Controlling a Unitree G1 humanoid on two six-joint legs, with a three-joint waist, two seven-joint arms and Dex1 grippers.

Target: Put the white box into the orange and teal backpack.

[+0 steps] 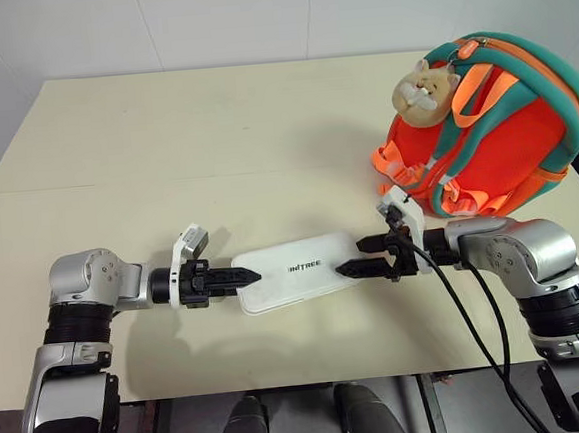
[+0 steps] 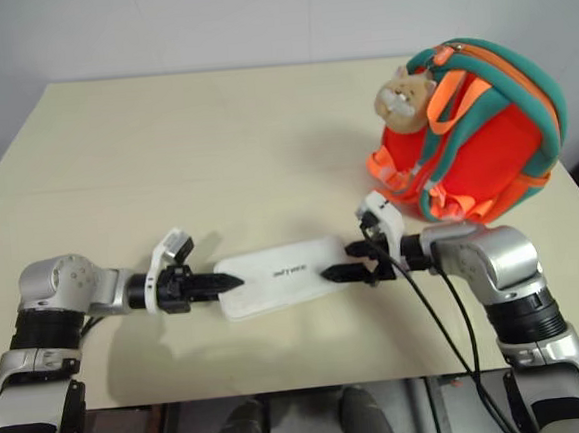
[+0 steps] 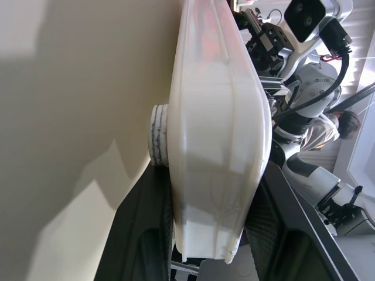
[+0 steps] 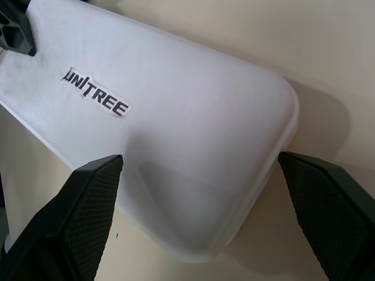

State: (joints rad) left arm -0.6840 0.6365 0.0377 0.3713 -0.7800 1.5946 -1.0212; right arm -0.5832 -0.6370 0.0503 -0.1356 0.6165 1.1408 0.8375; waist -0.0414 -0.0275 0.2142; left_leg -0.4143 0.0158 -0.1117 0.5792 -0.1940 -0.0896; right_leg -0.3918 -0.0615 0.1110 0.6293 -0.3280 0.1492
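The white box [image 1: 294,269], flat with dark lettering on top, lies on the table between my two grippers. My left gripper [image 1: 249,276] reaches in level from the left. In the left wrist view its black fingers [image 3: 140,234] press on both faces of the box's [image 3: 217,146] near end, so it is shut on the box. From the right, my right gripper [image 1: 349,269] points at the box's other end. Its fingers [image 4: 88,205] stand wide open on either side of that rounded end [image 4: 176,117] without touching it. The orange and teal backpack [image 1: 495,150] stands upright at the right, behind my right arm.
A tan plush animal [image 1: 423,91] hangs at the backpack's top left. The beige table [image 1: 213,132] stretches far back and to the left. Black cables [image 1: 468,313] run from my right wrist over the table's front edge.
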